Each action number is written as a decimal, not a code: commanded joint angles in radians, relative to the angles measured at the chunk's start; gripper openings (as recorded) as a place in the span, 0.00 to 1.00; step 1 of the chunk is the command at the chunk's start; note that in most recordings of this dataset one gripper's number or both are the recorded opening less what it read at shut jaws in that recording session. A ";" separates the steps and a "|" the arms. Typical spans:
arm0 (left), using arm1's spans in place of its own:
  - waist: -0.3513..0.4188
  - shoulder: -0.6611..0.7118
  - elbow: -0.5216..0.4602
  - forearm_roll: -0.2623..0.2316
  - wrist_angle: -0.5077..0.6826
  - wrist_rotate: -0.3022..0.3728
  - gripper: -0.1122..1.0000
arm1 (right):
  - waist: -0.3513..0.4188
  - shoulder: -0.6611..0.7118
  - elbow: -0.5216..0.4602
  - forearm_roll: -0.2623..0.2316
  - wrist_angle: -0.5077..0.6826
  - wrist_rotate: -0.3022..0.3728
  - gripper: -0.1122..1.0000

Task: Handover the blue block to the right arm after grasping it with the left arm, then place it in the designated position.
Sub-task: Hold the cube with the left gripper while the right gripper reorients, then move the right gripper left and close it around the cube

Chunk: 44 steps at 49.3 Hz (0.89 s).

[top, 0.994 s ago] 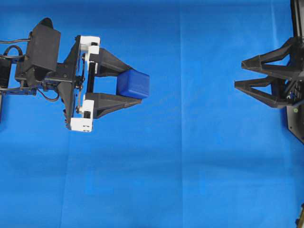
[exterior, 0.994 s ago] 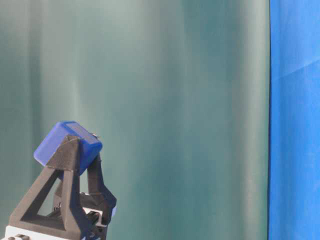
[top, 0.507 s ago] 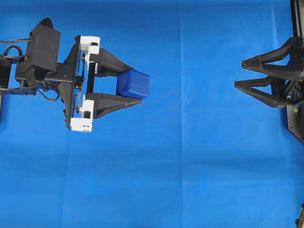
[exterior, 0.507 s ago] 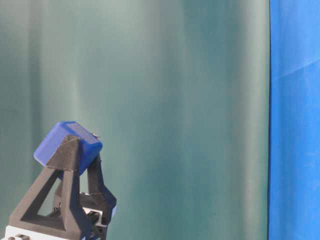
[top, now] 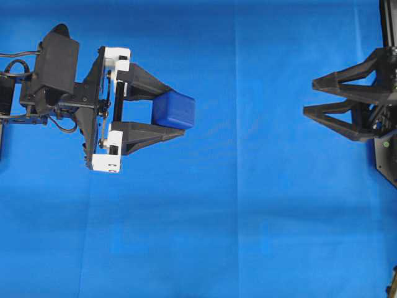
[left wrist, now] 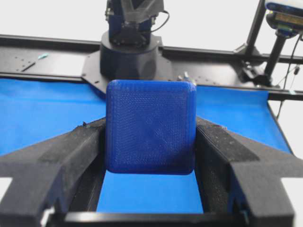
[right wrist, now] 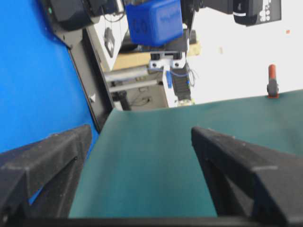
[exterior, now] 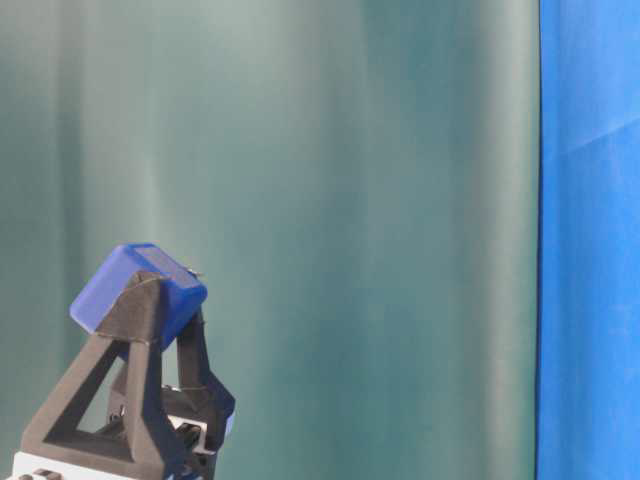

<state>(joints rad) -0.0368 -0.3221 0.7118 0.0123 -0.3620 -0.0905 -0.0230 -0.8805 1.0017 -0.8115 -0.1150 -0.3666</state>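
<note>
The blue block is a small dark-blue cube held above the blue cloth between the two black fingers of my left gripper, the one with white brackets on its rail. In the left wrist view the block is pinched on both sides at the fingertips. It sits tilted in the table-level view. My right gripper is at the far right, open and empty, its tips pointing left at the block across a wide gap. Its own camera sees the block far off, above its spread fingers.
Blue cloth covers the whole table. A dark green backdrop fills the table-level view. The right arm's black base and a black frame rail stand beyond the block in the left wrist view.
The right gripper has crept slightly left toward the block. The left gripper and its block have barely moved.
</note>
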 commanded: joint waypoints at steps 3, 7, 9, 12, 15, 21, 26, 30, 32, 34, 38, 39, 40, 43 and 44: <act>-0.003 -0.017 -0.011 0.000 -0.011 0.000 0.52 | 0.002 0.061 -0.060 0.000 -0.025 0.003 0.93; -0.003 -0.018 -0.011 0.000 -0.011 0.000 0.52 | 0.002 0.107 -0.094 0.000 -0.032 0.003 0.93; -0.003 -0.017 -0.011 0.000 -0.011 0.000 0.52 | 0.002 0.135 -0.110 0.000 -0.035 0.003 0.93; -0.003 -0.018 -0.011 0.000 -0.011 0.000 0.52 | 0.002 0.178 -0.144 0.000 -0.041 0.003 0.93; -0.003 -0.018 -0.011 0.000 -0.011 0.000 0.52 | 0.002 0.221 -0.176 0.000 -0.048 0.003 0.93; -0.002 -0.017 -0.012 0.000 -0.011 0.000 0.52 | 0.002 0.302 -0.242 0.000 -0.060 0.003 0.93; -0.003 -0.017 -0.014 0.000 -0.011 0.000 0.52 | 0.002 0.365 -0.290 0.000 -0.067 0.003 0.93; -0.002 -0.015 -0.015 0.000 -0.011 0.000 0.52 | 0.002 0.417 -0.330 0.000 -0.078 0.000 0.93; -0.002 -0.014 -0.015 0.000 -0.011 0.000 0.52 | 0.000 0.440 -0.348 0.000 -0.084 0.000 0.93; -0.003 -0.015 -0.015 0.000 -0.011 0.000 0.52 | 0.002 0.462 -0.365 0.000 -0.091 -0.005 0.93; -0.003 -0.012 -0.017 0.000 -0.011 0.000 0.52 | 0.000 0.505 -0.397 0.000 -0.110 -0.011 0.93; -0.002 -0.012 -0.017 0.000 -0.011 0.000 0.52 | 0.000 0.514 -0.405 0.000 -0.117 -0.011 0.93; -0.003 -0.012 -0.018 0.000 -0.011 0.000 0.52 | 0.002 0.525 -0.414 0.000 -0.121 -0.012 0.93; -0.003 -0.012 -0.018 0.000 -0.011 0.000 0.52 | 0.002 0.552 -0.436 0.000 -0.137 -0.015 0.93; -0.003 -0.012 -0.018 0.000 -0.011 0.000 0.52 | 0.002 0.561 -0.443 -0.002 -0.141 -0.017 0.93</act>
<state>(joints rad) -0.0368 -0.3221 0.7118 0.0123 -0.3620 -0.0905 -0.0230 -0.3375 0.6075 -0.8115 -0.2332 -0.3804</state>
